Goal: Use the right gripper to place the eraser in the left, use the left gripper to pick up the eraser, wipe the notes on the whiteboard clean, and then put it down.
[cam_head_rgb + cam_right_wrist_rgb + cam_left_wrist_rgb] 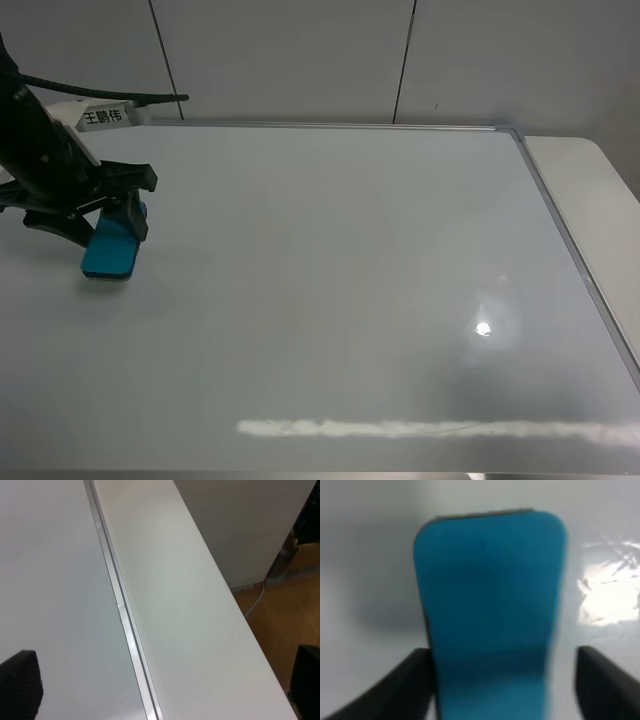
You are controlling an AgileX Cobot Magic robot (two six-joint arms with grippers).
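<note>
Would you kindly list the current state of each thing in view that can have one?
eraser: held tilted just above the board, between the left gripper's fingers.
left gripper: holding the eraser.
right gripper: open, holding nothing.
whiteboard: no red marks visible.
</note>
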